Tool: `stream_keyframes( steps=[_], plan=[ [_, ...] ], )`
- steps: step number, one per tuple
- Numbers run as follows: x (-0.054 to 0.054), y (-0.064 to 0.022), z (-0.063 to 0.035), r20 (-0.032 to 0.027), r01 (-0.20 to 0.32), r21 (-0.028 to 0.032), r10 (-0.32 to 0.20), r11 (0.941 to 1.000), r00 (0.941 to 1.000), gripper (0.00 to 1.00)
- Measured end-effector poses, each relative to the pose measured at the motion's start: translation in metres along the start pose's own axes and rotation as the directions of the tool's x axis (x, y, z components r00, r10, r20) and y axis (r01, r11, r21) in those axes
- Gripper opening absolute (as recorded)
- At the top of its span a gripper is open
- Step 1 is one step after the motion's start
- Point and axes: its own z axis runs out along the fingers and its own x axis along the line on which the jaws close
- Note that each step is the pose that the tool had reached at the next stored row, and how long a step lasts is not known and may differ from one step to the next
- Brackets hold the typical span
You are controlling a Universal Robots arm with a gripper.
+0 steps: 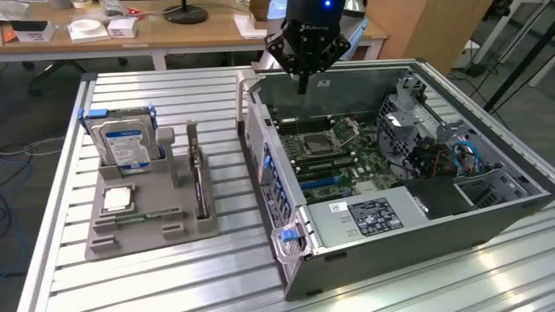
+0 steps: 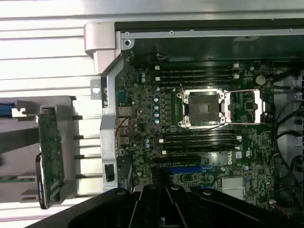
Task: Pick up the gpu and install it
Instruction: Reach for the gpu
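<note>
The gpu [image 1: 200, 185] is a thin dark card standing on edge in a slot of the grey holder [image 1: 147, 242], to the exterior view's left of the open computer case [image 1: 390, 250]. The wrist view shows the gpu [image 2: 50, 156] edge-on beside the case wall. My gripper [image 1: 302, 86] hangs above the inside of the case, over the motherboard [image 1: 334, 156], well away from the gpu. Its fingers [image 2: 164, 190] meet in a narrow point with nothing between them. A blue expansion slot [image 2: 187, 168] lies on the motherboard [image 2: 142, 109] close to the fingers.
The holder also carries a silver hard drive [image 1: 126, 146] standing upright, a processor chip [image 1: 117, 198] and a narrow memory stick [image 1: 139, 218]. Everything rests on a slatted metal table [image 1: 173, 286]. Cables and a drive cage [image 1: 451, 156] fill the case's side at the exterior view's right.
</note>
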Motion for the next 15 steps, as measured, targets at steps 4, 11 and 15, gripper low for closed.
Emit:
stream_keyframes(
  steps=[4, 11, 15],
  plan=[
    [0.0000, 0.0000, 0.0000, 0.0000, 0.000, 0.0002, 0.000, 1.0000, 1.0000, 0.11],
    [0.0022, -0.0002, 0.0002, 0.0001, 0.000, 0.0001, 0.000, 1.0000, 1.0000, 0.11],
    [0.0044, -0.0003, 0.0003, 0.0000, 0.000, 0.0002, 0.000, 1.0000, 1.0000, 0.11]
  ],
)
